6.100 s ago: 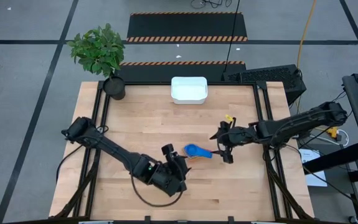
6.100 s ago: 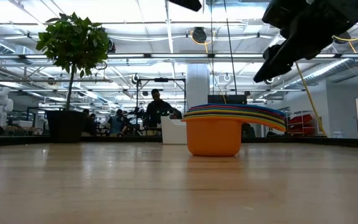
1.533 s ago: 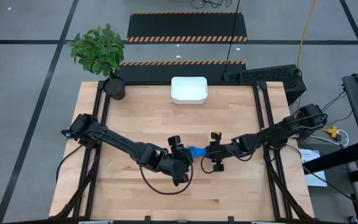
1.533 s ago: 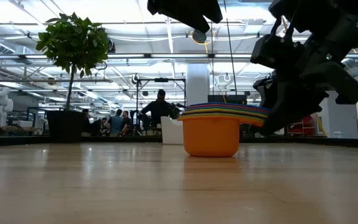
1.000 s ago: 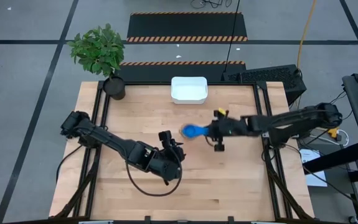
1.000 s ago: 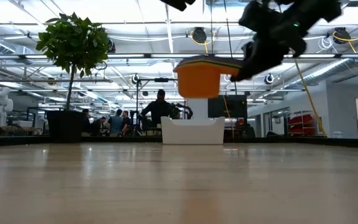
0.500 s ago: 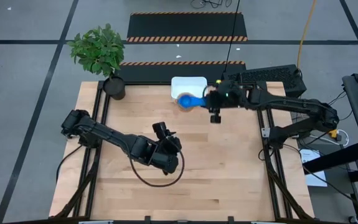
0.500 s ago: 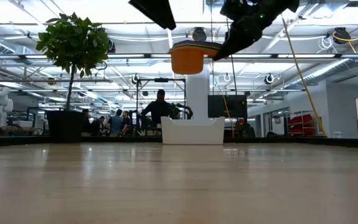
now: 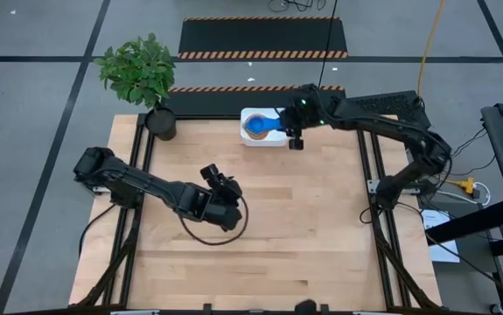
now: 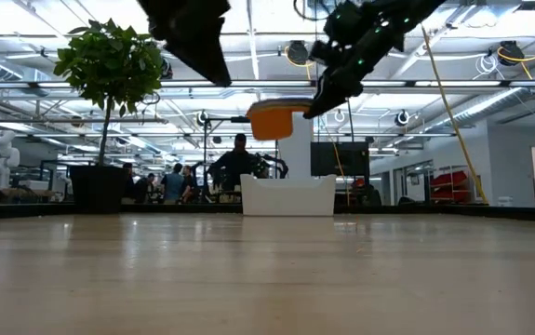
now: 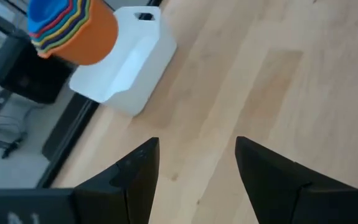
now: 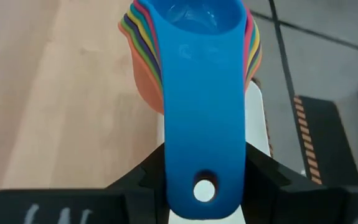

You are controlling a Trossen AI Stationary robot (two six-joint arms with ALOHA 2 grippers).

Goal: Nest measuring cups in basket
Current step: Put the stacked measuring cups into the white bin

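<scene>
The right gripper (image 9: pixel 288 131) reaches over the far edge of the wooden surface (image 9: pixel 321 227), its jaws closed on the stacked handles of the nested measuring cups (image 9: pixel 257 128). From above the blue top cup shows, hanging over the near left part of the white basket (image 9: pixel 273 117); the other cups show only as rims around it. In the low view the orange outer cup (image 10: pixel 271 120) is plainly in the air above the basket (image 10: pixel 287 196), not touching it, and the gripper (image 10: pixel 321 98) holding it is a dark silhouette whose fingers cannot be made out. The right wrist view shows the blue handle (image 12: pixel 202 140) pinched between the two fingers, coloured rims fanned around the bowl, and the basket mostly covered by the stack.

The left gripper (image 9: pixel 219 184) waits over the middle of the surface, jaws parted wide with nothing between them. Its wrist view shows the cup stack (image 11: pixel 71 28) cut off by the frame edge above the basket (image 11: pixel 124 61).

A potted plant (image 9: pixel 142 74) stands at the far left corner.
</scene>
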